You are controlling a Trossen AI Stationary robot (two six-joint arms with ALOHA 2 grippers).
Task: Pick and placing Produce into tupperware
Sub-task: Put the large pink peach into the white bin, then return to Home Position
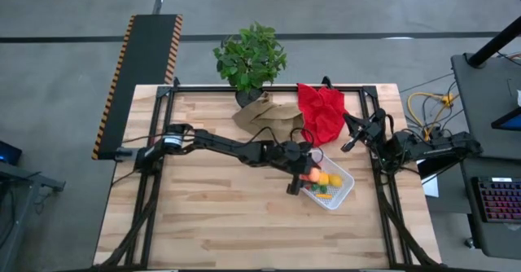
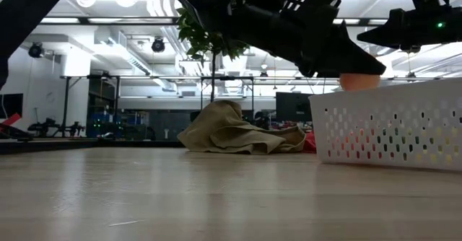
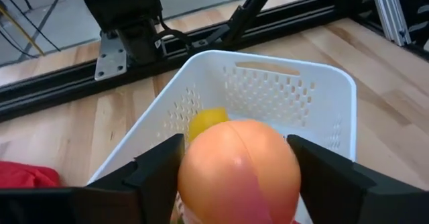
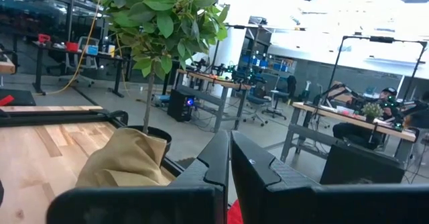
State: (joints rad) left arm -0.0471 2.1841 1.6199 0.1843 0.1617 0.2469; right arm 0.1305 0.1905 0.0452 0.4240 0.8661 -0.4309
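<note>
The left pincer [image 3: 238,184] is letting go of the round pink-orange toy peach [image 3: 238,170] between its two dark fingers. Right under it is the white square plastic tupperware [image 3: 335,93], with a yellow lemon [image 3: 204,122] inside. To do this well, it should stay inside the walls and let go softly. The right pincer [image 4: 228,163] waits close by, closed and empty, over the wooden counter [image 1: 220,215].

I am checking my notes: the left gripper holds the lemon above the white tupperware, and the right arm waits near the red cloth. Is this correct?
Not quite. The left gripper is letting go of the peach, not the lemon; the left wrist view shows the lemon already lying inside the tupperware. The rest is right: the right gripper waits, shut, beside the red cloth.
</note>
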